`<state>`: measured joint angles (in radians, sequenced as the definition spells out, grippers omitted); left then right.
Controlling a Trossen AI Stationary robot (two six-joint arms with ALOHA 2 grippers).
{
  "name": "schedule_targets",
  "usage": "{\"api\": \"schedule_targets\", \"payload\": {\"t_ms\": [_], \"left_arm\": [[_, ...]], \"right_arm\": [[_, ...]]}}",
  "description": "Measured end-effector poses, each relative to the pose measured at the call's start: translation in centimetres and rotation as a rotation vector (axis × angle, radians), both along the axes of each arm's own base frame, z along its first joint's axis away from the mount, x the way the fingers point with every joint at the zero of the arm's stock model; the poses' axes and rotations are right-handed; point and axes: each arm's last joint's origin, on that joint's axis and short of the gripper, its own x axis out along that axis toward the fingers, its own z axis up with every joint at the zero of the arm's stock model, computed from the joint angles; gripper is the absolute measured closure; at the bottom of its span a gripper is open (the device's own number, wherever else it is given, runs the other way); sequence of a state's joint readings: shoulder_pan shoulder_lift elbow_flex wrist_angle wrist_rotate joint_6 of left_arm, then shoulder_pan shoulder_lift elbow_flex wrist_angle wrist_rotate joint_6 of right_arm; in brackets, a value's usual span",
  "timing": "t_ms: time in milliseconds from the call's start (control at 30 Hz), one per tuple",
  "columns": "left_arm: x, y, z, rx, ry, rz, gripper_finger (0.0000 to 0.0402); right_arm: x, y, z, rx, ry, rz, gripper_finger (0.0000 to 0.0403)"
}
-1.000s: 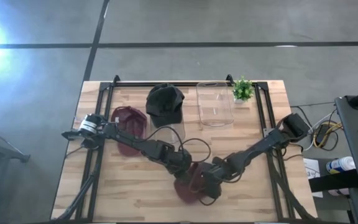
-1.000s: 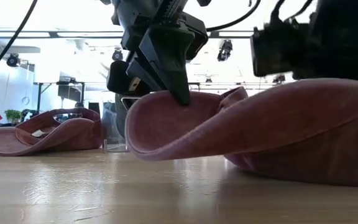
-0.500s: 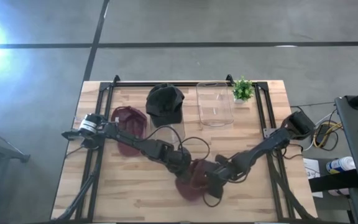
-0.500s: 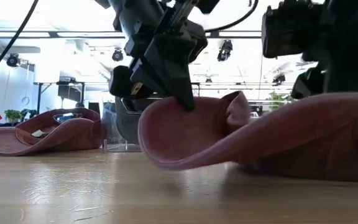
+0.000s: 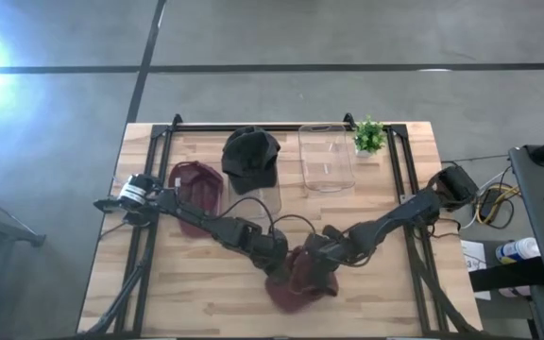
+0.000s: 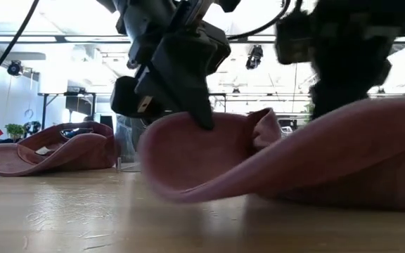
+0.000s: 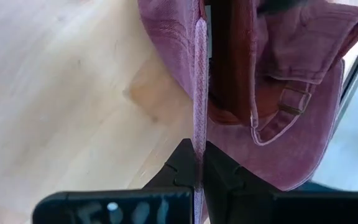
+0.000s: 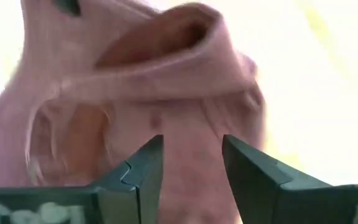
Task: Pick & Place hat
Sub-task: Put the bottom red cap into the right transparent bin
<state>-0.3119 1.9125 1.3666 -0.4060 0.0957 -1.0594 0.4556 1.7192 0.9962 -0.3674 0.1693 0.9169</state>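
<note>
High view – table (image 5: 206, 293): wooden top with black rails along its sides; both arms reach in toward the near-centre.
High view – maroon hat (image 5: 296, 279): lies on the table near the front edge, about the middle, under both end effectors.
High view – left end effector (image 5: 274, 260): at the hat's left edge, touching it.
High view – right end effector (image 5: 312, 263): at the hat's right part, just beside the left one; finger gap not readable from above.
High view – other items: second maroon hat (image 5: 195, 184) at back left; black hat (image 5: 250, 156) at back centre; clear bin (image 5: 326, 156) next to it; small green plant (image 5: 368, 135) at the back right corner.

Low view – maroon hat (image 6: 280, 161): brim edge lifted off the table on the left side, crown part resting on the table to the right.
Low view – left end effector (image 6: 206, 123): pinched onto the raised brim edge from above.
Low view – right end effector: dark, blurred, above the crown; contact cannot be told.
Low view – second maroon hat (image 6: 48, 149): lies on the table, far left, well apart.

Left wrist view – left end effector (image 7: 199, 163): fingers closed narrow on the thin brim edge of the maroon hat (image 7: 278, 93); strap and buckle visible beyond.

Right wrist view – right end effector (image 8: 191, 162): fingers (image 8: 145, 171) spread with a clear gap, nothing between them; maroon hat (image 8: 166, 81) fabric close in front.
</note>
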Motion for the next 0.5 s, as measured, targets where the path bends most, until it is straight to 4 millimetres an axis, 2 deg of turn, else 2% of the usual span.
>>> {"api": "schedule_targets", "payload": {"t_ms": [267, 367, 500], "left_arm": [[0.2, -0.6, 0.6, -0.012, -0.044, 0.010, 0.0392], [0.0, -0.9, 0.4, -0.011, -0.035, 0.017, 0.0392], [-0.2, -1.0, 0.0, -0.005, -0.021, 0.041, 0.0392]], "right_arm": [[0.3, -1.3, -3.6, -0.013, 0.071, -0.066, 0.0260], [0.0, -1.8, -4.1, -0.041, 0.069, -0.130, 0.0267], [-0.3, -1.9, -3.7, -0.056, 0.064, -0.141, 0.0274]]}}
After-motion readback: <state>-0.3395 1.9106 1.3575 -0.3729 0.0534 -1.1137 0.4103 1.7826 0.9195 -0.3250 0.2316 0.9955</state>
